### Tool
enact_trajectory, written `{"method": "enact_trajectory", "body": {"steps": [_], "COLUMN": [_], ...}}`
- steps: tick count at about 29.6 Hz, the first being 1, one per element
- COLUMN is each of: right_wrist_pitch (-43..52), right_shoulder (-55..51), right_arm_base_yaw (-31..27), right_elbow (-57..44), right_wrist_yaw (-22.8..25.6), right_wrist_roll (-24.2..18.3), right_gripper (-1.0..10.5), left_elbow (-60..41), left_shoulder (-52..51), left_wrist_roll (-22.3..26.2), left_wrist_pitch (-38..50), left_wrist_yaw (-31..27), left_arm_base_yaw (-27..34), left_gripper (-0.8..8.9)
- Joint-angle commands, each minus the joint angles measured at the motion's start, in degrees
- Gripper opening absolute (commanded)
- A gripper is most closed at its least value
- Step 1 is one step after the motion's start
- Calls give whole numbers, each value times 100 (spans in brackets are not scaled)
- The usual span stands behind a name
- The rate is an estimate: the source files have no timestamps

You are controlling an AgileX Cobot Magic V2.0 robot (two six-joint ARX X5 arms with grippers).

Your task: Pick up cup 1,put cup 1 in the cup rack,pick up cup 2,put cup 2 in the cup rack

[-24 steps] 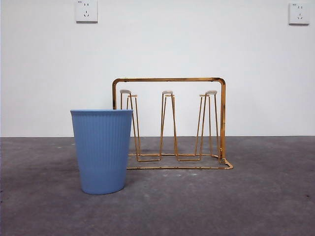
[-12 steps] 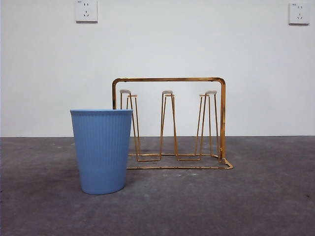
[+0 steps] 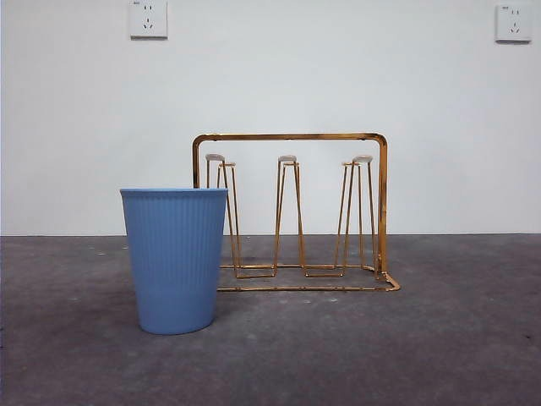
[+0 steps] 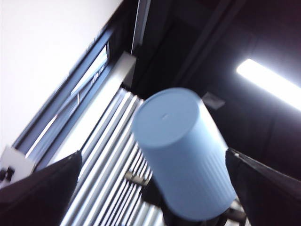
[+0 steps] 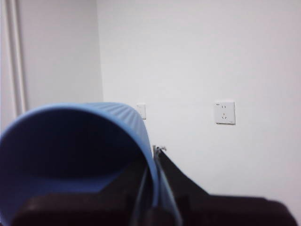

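A blue ribbed cup [image 3: 175, 260] stands upright on the table, in front of the left end of the gold wire cup rack [image 3: 290, 137]. No cup hangs on the rack's pegs. No gripper shows in the front view. My right gripper [image 5: 153, 162] is shut on the rim of a second blue cup [image 5: 70, 155], one jaw inside and one outside, held up facing the wall. That cup also shows in the left wrist view [image 4: 181, 150], base outward, between the wide-apart jaws of my left gripper [image 4: 153, 153] without touching them. The left gripper is open and empty.
The dark grey table [image 3: 439, 338] stretches to the right of the rack and in front of it. A white wall with two sockets [image 3: 148, 19] stands behind. The left wrist view looks up at a ceiling light [image 4: 270, 82].
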Motion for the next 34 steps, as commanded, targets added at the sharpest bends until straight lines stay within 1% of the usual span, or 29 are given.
{"method": "enact_trajectory", "body": {"steps": [1, 3, 5, 9, 12, 17, 21, 24, 30, 34], "right_wrist_pitch": [48, 122, 219, 352, 396, 737, 743, 741, 651, 509], "right_shoulder": [136, 232, 378, 612, 739, 885, 922, 922, 929, 964], "right_arm_base_yaw": [7, 7, 28, 247, 461, 719, 826, 824, 824, 824], "right_elbow": [-37, -37, -37, -37, -37, -37, -37, -37, -37, -37], "right_wrist_yaw": [-28, -107, -140, -208, -203, -205, -195, -85, -26, 101], "right_wrist_roll": [120, 122, 144, 142, 109, 101, 90, 55, -42, -164], "right_gripper": [-10, -10, -10, -10, -10, -10, -10, -10, -10, -10], "left_elbow": [11, 11, 11, 11, 11, 11, 11, 11, 11, 11], "left_shoulder": [22, 22, 22, 22, 22, 22, 22, 22, 22, 22], "left_wrist_roll": [-33, -13, 15, 33, 31, 31, 26, 11, 4, -17], "left_wrist_pitch": [219, 232, 238, 234, 232, 223, 234, 245, 243, 245], "left_wrist_yaw": [-190, -317, -315, -319, -328, -330, -330, -332, -424, -422], "left_arm_base_yaw": [-22, -20, -20, -7, 31, 70, 94, 94, 94, 94], "left_gripper": [593, 593, 592, 592, 592, 592, 592, 585, 368, 200]}}
